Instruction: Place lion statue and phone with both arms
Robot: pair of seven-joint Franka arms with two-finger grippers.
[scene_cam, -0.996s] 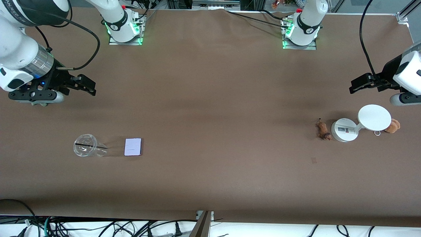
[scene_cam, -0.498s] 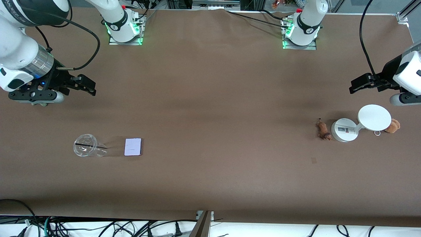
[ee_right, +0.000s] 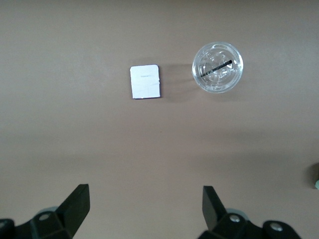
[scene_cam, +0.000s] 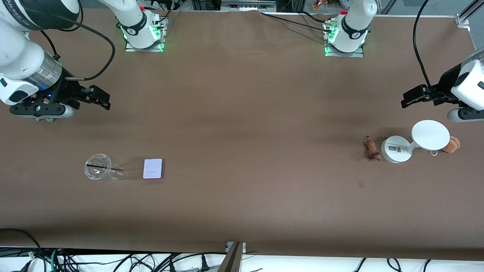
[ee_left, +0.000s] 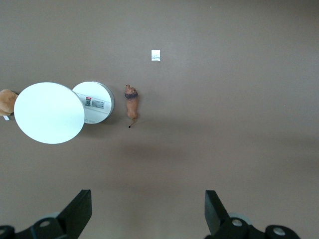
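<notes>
The lion statue (scene_cam: 371,149), small and reddish-brown with a thin tail, lies on the table beside the white stand's round base; it also shows in the left wrist view (ee_left: 131,104). The phone (scene_cam: 152,168), a pale lavender slab, lies flat beside the clear cup toward the right arm's end; it shows in the right wrist view (ee_right: 145,82). My left gripper (scene_cam: 408,98) hangs open and empty above the table near the stand. My right gripper (scene_cam: 99,99) hangs open and empty above bare table, apart from the phone.
A white stand (scene_cam: 412,141) with a disc top stands next to the lion. A tan-orange plush with a metal ring (scene_cam: 450,145) lies beside the stand. A clear cup with a dark straw (scene_cam: 99,171) stands beside the phone. A small tape mark (scene_cam: 360,184) is on the table.
</notes>
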